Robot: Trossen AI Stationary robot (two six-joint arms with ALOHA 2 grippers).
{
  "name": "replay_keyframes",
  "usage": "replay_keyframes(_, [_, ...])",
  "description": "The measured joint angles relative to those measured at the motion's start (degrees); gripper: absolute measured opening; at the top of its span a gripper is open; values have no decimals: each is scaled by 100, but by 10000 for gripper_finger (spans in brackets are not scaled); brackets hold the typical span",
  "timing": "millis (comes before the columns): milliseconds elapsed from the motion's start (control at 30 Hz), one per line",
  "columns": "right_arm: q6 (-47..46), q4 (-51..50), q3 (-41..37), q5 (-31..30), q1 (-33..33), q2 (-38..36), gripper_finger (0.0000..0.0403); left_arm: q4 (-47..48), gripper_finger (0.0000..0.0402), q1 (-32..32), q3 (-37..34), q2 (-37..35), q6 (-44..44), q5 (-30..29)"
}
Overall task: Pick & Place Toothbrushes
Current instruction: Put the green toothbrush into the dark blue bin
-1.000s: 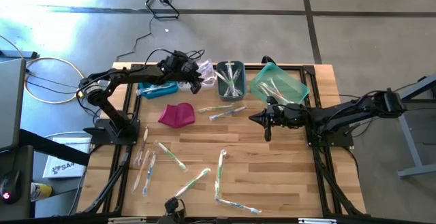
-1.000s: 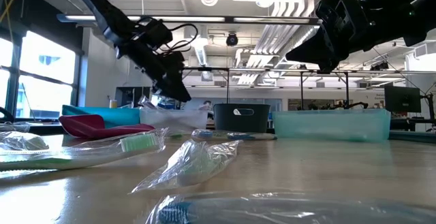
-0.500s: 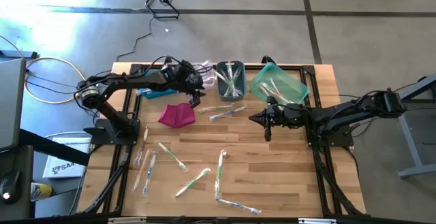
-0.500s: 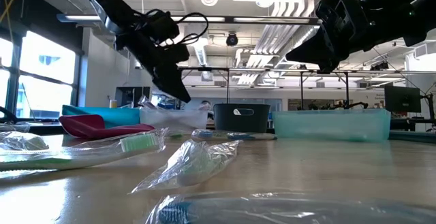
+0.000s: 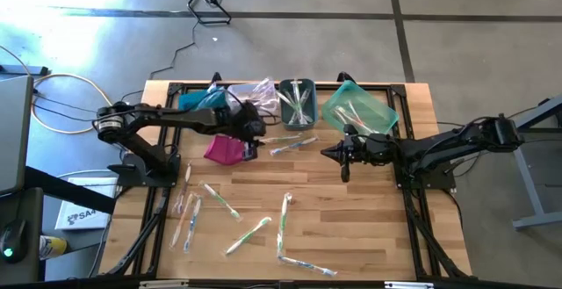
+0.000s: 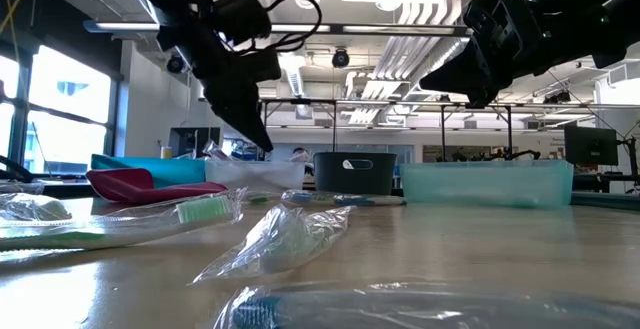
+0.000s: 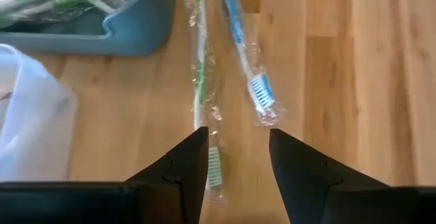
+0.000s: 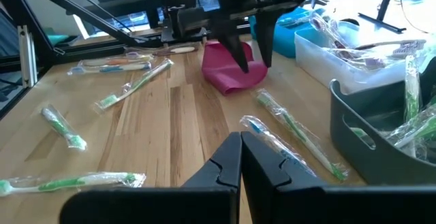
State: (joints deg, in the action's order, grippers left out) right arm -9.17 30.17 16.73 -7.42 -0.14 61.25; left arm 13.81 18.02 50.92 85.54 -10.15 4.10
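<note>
The left gripper (image 7: 237,157) hovers with its fingers spread over a wrapped green toothbrush (image 7: 202,91) lying on the table (image 5: 351,219) beside the grey bin (image 5: 297,102). I judge this the approach to a pick: next it should descend and pinch that handle. The right gripper (image 8: 240,157) waits near the teal bin (image 5: 360,106), fingers pressed together.

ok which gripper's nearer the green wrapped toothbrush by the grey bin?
Left. The left gripper hovers open right over the green wrapped toothbrush, fingers straddling its head end. The right gripper waits shut farther off, past the blue toothbrush.
</note>
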Motion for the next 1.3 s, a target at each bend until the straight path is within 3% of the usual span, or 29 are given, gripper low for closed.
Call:
replay_keyframes(333, [-2, -2, 0, -7, 1, 0, 2, -168, 149, -115, 0, 24, 436, -238])
replay_keyframes(1033, [24, -1, 0, -9, 0, 0, 2, -429, 149, -97, 0, 29, 445, -368])
replay_keyframes(1300, [35, 0, 0, -9, 0, 0, 2, -423, 149, 43, 2, 412, 490, -315])
